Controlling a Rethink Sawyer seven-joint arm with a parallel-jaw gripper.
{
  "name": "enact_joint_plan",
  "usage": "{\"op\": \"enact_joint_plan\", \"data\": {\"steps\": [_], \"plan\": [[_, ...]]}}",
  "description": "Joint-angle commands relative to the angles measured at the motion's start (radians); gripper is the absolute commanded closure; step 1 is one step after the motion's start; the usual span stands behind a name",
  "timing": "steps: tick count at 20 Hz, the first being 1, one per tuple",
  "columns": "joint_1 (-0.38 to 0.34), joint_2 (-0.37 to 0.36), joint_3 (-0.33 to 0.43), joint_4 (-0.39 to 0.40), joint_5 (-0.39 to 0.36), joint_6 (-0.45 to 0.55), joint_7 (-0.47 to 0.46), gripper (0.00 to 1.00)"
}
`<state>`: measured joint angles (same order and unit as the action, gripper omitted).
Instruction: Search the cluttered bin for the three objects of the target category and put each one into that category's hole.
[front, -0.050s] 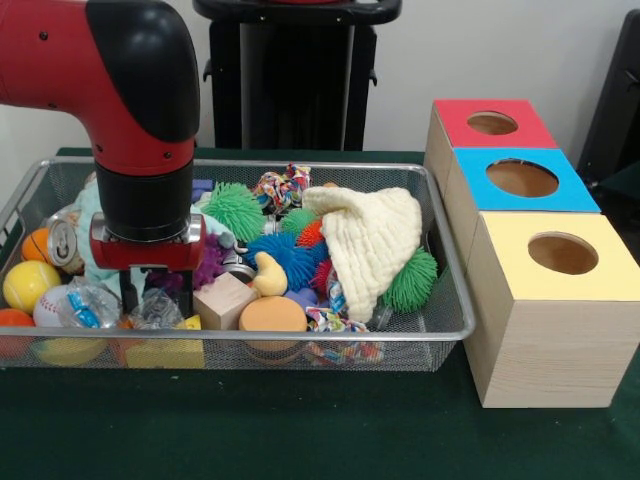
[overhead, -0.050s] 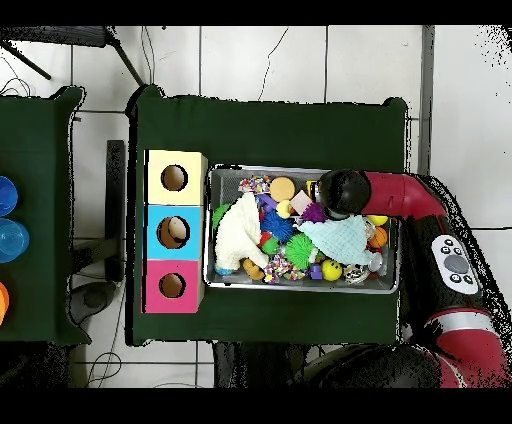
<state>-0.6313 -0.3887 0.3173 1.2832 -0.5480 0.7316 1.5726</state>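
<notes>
A wire bin (front, -0.050s: 440, 325) holds mixed clutter: a cream knitted cloth (front, -0.050s: 370, 235), green spiky balls (front, -0.050s: 235, 207), a blue spiky ball (front, -0.050s: 285, 255), a wooden cube (front, -0.050s: 225, 300), an orange disc (front, -0.050s: 272, 315) and a yellow duck (front, -0.050s: 268, 275). My gripper (front, -0.050s: 156, 292) is low in the bin's left part, open, straddling crumpled clear plastic (front, -0.050s: 155, 310) beside the cube. From overhead the arm's head (overhead, -0.050s: 343, 193) hides the gripper. To the right stand three boxes with holes: red (front, -0.050s: 492, 123), blue (front, -0.050s: 522, 178), yellow (front, -0.050s: 562, 253).
Left of the gripper lie a drink can (front, -0.050s: 63, 243), a yellow ball (front, -0.050s: 30, 285), a baseball (front, -0.050s: 48, 305) and an orange ball (front, -0.050s: 35, 245). A yellow block (front, -0.050s: 165, 352) rests against the front wall. A pale teal cloth (overhead, -0.050s: 340, 240) lies by the arm.
</notes>
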Motion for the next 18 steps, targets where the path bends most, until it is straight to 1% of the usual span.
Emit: {"op": "enact_joint_plan", "data": {"steps": [1, 4, 6, 7, 9, 10, 13, 18], "plan": [[-0.004, 0.066, 0.016, -0.033, -0.037, -0.037, -0.046, 0.0], [0.0, 0.066, 0.016, -0.036, -0.036, -0.029, -0.048, 0.0], [0.0, 0.066, 0.009, -0.029, -0.025, -0.051, -0.005, 0.0], [0.0, 0.066, 0.006, -0.026, -0.02, -0.062, 0.017, 1.0], [-0.006, 0.065, 0.019, -0.029, -0.032, -0.051, -0.035, 1.0], [-0.003, 0.063, 0.018, -0.029, -0.031, -0.032, -0.047, 1.0], [-0.007, 0.062, 0.018, -0.031, -0.024, -0.04, -0.04, 1.0], [-0.005, 0.064, 0.018, -0.048, -0.022, -0.021, -0.047, 1.0]]}}
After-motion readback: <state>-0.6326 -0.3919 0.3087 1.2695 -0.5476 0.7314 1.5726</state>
